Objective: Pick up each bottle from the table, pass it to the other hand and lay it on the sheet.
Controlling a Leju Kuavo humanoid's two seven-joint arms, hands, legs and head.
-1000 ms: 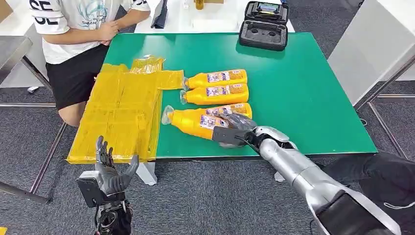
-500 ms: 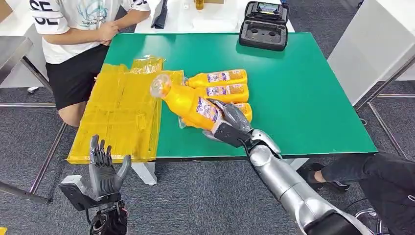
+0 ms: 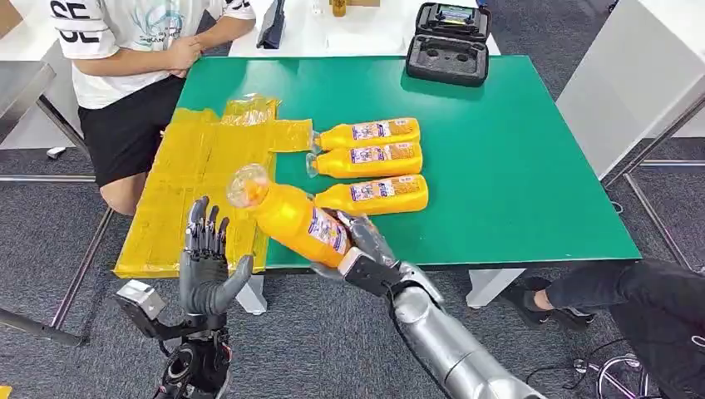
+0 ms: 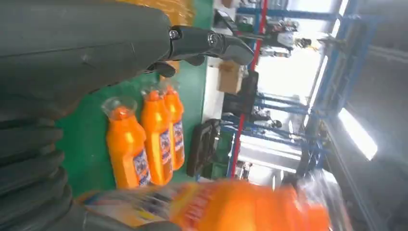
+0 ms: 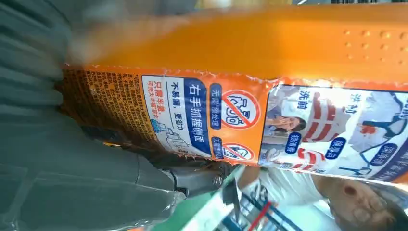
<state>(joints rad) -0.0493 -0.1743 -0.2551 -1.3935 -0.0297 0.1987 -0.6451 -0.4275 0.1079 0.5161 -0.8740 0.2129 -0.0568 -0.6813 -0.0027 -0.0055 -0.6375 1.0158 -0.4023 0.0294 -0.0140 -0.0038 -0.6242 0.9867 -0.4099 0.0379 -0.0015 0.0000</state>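
Note:
My right hand [image 3: 362, 253] grips an orange bottle [image 3: 287, 218] by its base end, lifted off the table and tilted, its clear cap toward my left hand. The label of that bottle [image 5: 250, 115] sits close to the right wrist camera. My left hand [image 3: 205, 270] is raised in front of the table's front edge, fingers spread and holding nothing, a short gap from the cap. Three more orange bottles [image 3: 370, 133] lie side by side on the green table [image 3: 515, 158]. The left wrist view has the same row of bottles [image 4: 144, 144] and the held bottle [image 4: 240, 209] blurred. The yellow sheet [image 3: 204, 191] covers the table's left part.
A person [image 3: 133, 50] sits at the far left corner of the table, hands together. A black open case [image 3: 449, 41] stands at the table's back edge. A white cabinet [image 3: 632, 75] is to the right. Grey carpet lies below the table's front edge.
My right hand has lifted the bottle off the table and carried it left and toward me. My left hand has risen toward the bottle's cap, fingers spread.

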